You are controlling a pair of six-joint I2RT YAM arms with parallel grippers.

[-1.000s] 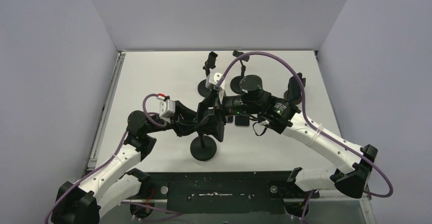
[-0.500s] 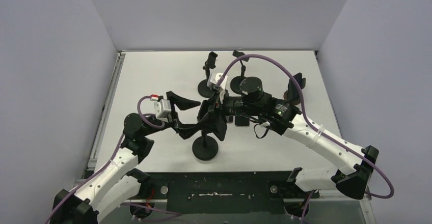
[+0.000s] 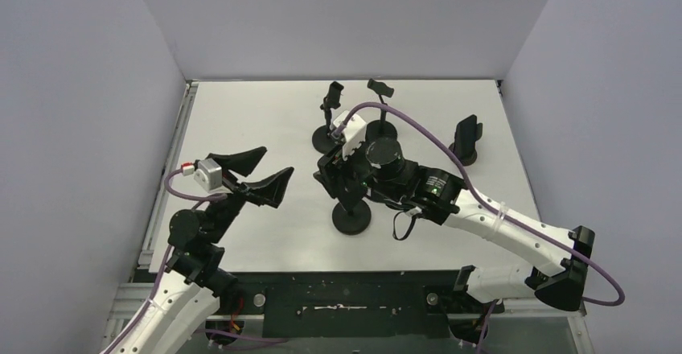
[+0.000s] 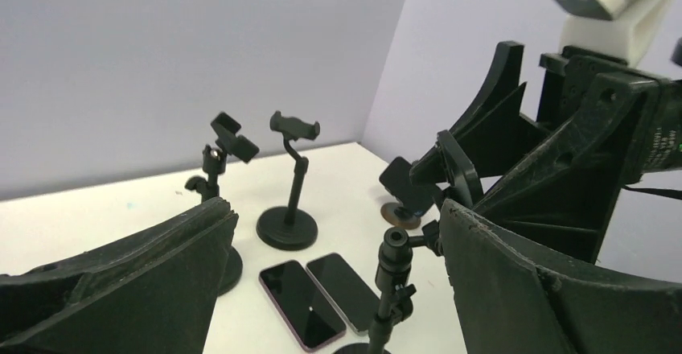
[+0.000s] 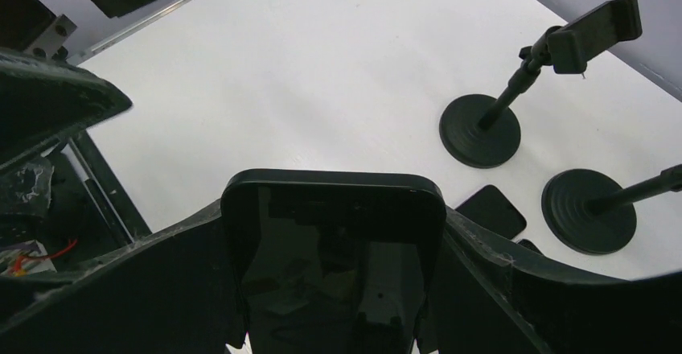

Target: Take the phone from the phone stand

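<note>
A black phone [image 5: 334,273] stands upright between my right gripper's [image 5: 334,209] fingers, which are shut on its two long edges. From above, my right gripper [image 3: 342,179] hangs over the phone stand [image 3: 351,219], a thin pole on a round black base. The left wrist view shows that stand's pole [image 4: 394,290] and its holder [image 4: 454,169] against the right gripper. Whether the holder still clamps the phone is hidden. My left gripper [image 3: 279,160] is wide open and holds nothing, well left of the stand.
Two empty stands [image 3: 326,138] [image 3: 378,133] are behind the right arm. A further stand [image 3: 466,137] at the right carries a dark phone. Two phones [image 4: 301,304] [image 4: 346,290] lie flat side by side on the white table, near the stand bases.
My left gripper opened, let go of the stand's pole and pulled back to the left. The right gripper closed on the phone, and the stand's base shifted to the right.
</note>
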